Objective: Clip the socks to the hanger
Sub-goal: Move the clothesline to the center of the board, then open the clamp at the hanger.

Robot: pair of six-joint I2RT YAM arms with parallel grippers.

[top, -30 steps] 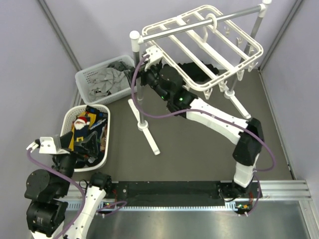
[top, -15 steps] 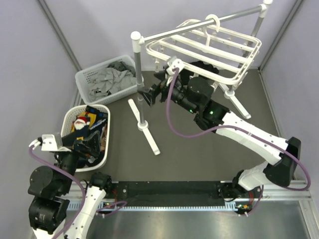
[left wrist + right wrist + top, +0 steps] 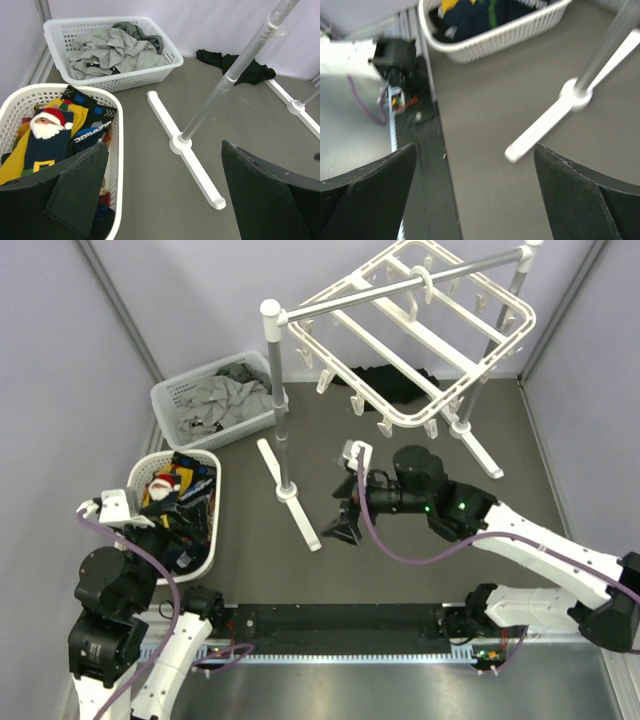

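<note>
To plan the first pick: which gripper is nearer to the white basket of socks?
Left. The left gripper hovers at the rim of the basket; the right gripper hangs beyond the rack foot, well apart.

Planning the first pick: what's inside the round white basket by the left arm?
A heap of socks: a navy Santa sock on top, yellow-orange and black-and-blue ones beside it. Lower layers and the floor of the basket are covered.

**Robotics laboratory test cell.** Plain pale-violet partition walls (image 3: 60, 360) with grey metal corner struts (image 3: 120, 310) enclose a dark grey matte tabletop (image 3: 400, 570). A ribbed aluminium mounting rail (image 3: 560, 625) at 6 o'clock carries two cabled white-and-black robot arms (image 3: 530, 540). Staged white perforated plastic laundry baskets (image 3: 170, 395) stand at 10 o'clock.
</note>
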